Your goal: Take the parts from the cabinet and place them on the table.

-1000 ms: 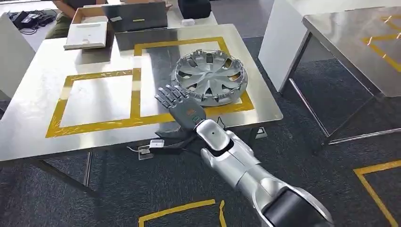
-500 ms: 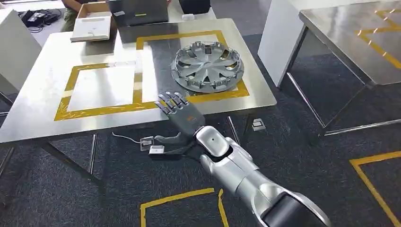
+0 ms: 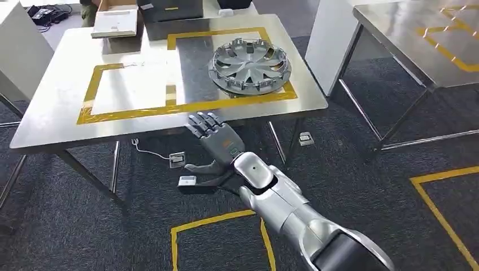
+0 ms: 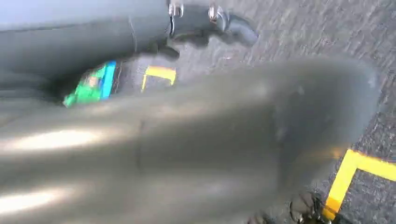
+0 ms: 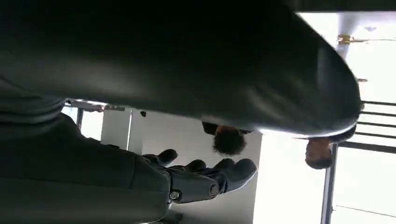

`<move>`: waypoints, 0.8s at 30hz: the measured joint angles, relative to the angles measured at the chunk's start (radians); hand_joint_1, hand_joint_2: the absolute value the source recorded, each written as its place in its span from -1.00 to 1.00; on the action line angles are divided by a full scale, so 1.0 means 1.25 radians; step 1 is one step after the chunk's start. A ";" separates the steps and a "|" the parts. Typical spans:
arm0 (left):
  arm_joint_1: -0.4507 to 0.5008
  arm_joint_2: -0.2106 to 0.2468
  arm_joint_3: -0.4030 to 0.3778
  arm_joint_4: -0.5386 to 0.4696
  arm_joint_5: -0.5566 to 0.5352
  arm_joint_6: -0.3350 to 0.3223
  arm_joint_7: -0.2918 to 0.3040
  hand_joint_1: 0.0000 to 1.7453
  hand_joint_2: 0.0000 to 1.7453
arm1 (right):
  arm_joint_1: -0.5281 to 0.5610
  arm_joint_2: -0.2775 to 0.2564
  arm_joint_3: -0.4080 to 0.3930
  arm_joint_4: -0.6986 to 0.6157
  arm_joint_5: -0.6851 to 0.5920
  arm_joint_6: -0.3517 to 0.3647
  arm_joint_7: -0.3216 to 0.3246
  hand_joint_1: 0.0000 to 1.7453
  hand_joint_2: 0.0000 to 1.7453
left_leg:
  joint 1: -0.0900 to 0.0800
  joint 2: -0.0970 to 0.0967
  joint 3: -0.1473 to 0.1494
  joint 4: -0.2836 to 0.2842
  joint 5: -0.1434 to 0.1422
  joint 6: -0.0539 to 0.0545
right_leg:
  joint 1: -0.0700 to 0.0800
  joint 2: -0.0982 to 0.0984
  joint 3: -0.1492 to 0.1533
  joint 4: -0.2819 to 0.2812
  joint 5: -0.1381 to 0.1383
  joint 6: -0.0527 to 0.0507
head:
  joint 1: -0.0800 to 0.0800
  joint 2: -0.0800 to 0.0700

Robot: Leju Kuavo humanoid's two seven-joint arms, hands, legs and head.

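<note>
A silver hubcap [image 3: 250, 65] lies flat on the steel table [image 3: 56, 121], inside the right one of two yellow tape frames. My right hand [image 3: 217, 138] hangs over the floor just in front of the table's near edge, below and left of the hubcap. Its fingers are spread, its thumb points left, and it holds nothing. The right wrist view shows the same hand [image 5: 205, 179] with straight, empty fingers. In the blurred left wrist view my left hand [image 4: 210, 23] hangs above the dark carpet and nothing is in it.
A second steel table [image 3: 418, 39] stands at the right beside a white panel [image 3: 333, 45]. A cardboard box [image 3: 116, 22] sits at the table's far edge. Floor sockets [image 3: 177, 160] with a cable lie under the table. Yellow tape [image 3: 214, 231] marks the carpet. A person [image 5: 229, 140] stands nearby.
The whole view has shifted: the table and hubcap now sit farther away and higher in the picture. My right hand, earlier over the table beside the hubcap, is now off its near edge.
</note>
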 joint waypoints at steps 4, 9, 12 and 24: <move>0.000 0.001 0.000 0.000 0.000 -0.002 0.000 -1.00 -1.00 | -0.001 0.000 0.000 0.000 0.001 0.001 0.003 -1.00 -1.00 | 0.004 -0.003 -0.010 0.003 -0.007 -0.019 | -0.006 -0.001 -0.014 -0.028 0.036 -0.018 | 0.007 0.000; 0.000 0.002 0.000 0.000 0.000 -0.003 0.002 -1.00 -1.00 | 0.002 0.001 0.000 0.004 0.002 0.008 0.008 -1.00 -1.00 | 0.009 -0.003 -0.052 0.232 -0.158 -0.036 | -0.009 -0.001 -0.076 -0.027 0.088 -0.019 | 0.003 0.000; 0.000 0.004 0.000 0.000 0.000 -0.003 0.002 -1.00 -1.00 | 0.003 0.001 0.000 0.005 0.001 0.009 0.008 -1.00 -1.00 | 0.012 -0.003 0.044 0.139 -0.081 -0.041 | -0.016 -0.002 -0.119 -0.015 0.114 -0.009 | 0.003 0.000; -0.002 0.004 0.000 -0.002 -0.002 -0.014 0.002 -1.00 -1.00 | 0.007 -0.009 0.001 0.008 -0.007 0.007 0.011 -1.00 -1.00 | 0.007 0.000 0.039 0.007 -0.050 0.015 | -0.019 0.002 -0.201 0.249 -0.042 0.037 | 0.008 0.000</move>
